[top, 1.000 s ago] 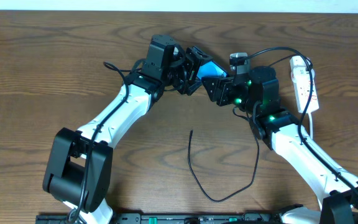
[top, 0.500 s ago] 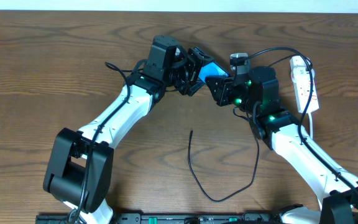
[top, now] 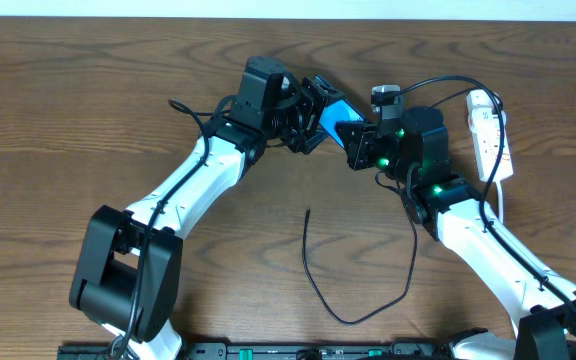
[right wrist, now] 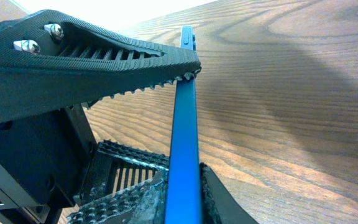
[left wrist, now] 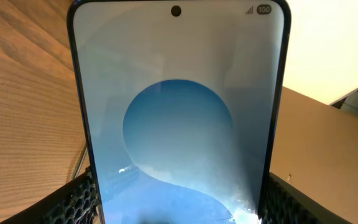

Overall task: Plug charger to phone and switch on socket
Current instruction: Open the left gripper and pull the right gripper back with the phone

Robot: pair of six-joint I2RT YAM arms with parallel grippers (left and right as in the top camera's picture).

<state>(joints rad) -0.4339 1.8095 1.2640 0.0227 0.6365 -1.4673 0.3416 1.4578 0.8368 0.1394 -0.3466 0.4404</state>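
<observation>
Overhead, upper centre: left gripper [top: 318, 110] and right gripper [top: 354, 133] both clasp the phone [top: 341, 110], likely a handover; charger [top: 313, 280] lies loose lower centre. Left wrist: fingers [left wrist: 67, 202] span its width, steadying it. Right wrist: fingers [right wrist: 104, 62] pinch its faces.

Blue-and-white phone [left wrist: 179, 124], black charger [top: 304, 250], white socket [top: 490, 135], wood-grain table [top: 68, 100].

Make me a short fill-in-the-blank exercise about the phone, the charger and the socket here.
1. The phone is gripped by the left fingers and the right fingers, so ___ arms hold it.
2. The charger lies on the table, its tip not yet in the ___.
3. The socket is a ___ power strip.
Missing words: both; phone; white.
</observation>
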